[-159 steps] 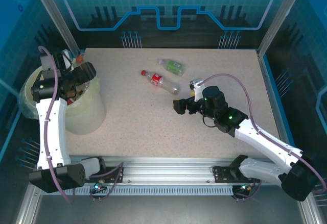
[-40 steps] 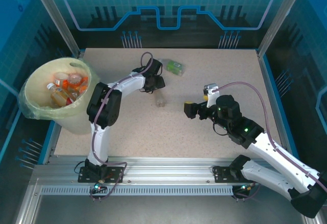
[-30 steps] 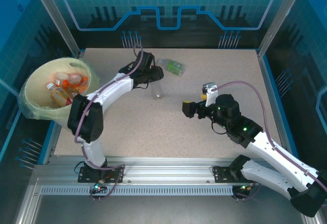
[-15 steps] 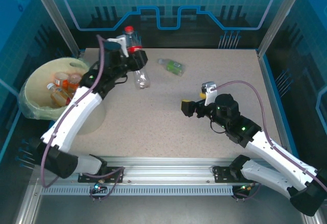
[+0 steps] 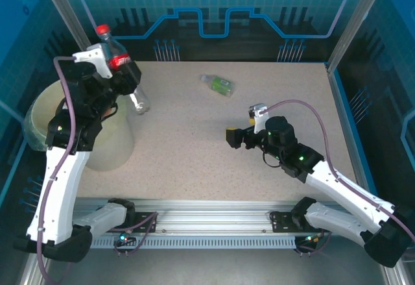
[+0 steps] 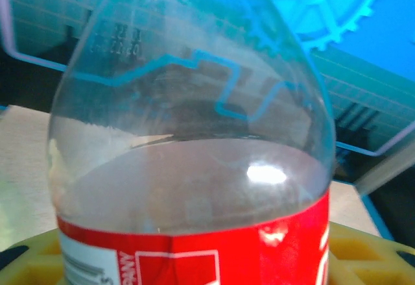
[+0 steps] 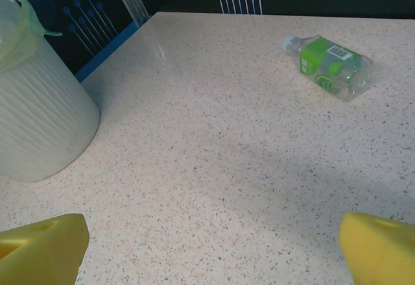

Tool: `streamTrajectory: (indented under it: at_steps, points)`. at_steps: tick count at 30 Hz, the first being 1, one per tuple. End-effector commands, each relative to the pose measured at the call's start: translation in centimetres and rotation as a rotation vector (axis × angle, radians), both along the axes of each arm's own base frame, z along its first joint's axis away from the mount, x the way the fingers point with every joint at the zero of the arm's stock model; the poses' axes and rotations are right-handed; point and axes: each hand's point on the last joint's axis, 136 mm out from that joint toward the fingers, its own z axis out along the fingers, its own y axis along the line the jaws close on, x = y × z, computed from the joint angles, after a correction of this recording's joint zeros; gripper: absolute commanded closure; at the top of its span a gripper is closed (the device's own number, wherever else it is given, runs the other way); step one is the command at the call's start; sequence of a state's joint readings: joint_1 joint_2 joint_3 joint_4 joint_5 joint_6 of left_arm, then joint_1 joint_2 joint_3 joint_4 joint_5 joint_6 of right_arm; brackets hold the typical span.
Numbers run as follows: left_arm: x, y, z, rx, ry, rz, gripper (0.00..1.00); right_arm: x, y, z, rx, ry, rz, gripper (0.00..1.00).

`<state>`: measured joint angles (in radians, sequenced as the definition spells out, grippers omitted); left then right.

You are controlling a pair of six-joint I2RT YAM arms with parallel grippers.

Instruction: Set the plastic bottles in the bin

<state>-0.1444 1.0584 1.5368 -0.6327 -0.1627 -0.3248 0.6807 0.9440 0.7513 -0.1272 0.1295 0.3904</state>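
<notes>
Bottle with red label (image 5: 120, 60), clamped round its middle in the half-open left gripper (image 5: 106, 76), hangs tilted, cap far-left and base near-right, over the far right rim of the bin (image 5: 109, 147), whose opening lies leftward.

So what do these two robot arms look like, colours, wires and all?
Both the left arm and the right arm have white links joined by chunky black joints. A loose pinkish-purple cable loops along each. Small green lights glow on the right arm's black housing. The right gripper ends in two blocky yellow fingers, and the left gripper has yellow fingers too.
</notes>
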Motion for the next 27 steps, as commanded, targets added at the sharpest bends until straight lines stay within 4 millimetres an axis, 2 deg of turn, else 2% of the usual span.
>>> streamTrajectory:
  at_steps: [1,7,12,22,26,27]
  points:
    - [-1.5,4.3,0.4,0.102,0.011,0.173,0.55,0.2,1.1,2.8,0.035,-0.061,0.036,0.00]
    - [-2.8,10.0,-0.1,0.208,0.066,0.414,0.55,0.5,1.5,2.7,0.026,-0.054,0.041,0.00]
    - [-4.3,14.2,-1.5,0.241,0.129,0.582,0.55,0.7,1.7,2.5,0.027,-0.046,0.044,0.00]
    - [-6.8,20.3,-6.4,0.081,0.262,0.760,0.56,1.1,2.3,2.5,0.008,-0.037,0.061,0.00]
    - [-7.4,22.2,-7.9,0.026,0.296,0.820,0.56,1.3,2.8,2.1,-0.005,-0.023,0.078,0.00]
    - [-7.4,22.6,-8.3,0.017,0.312,0.825,0.55,1.4,3.0,2.6,-0.003,-0.024,0.084,0.00]
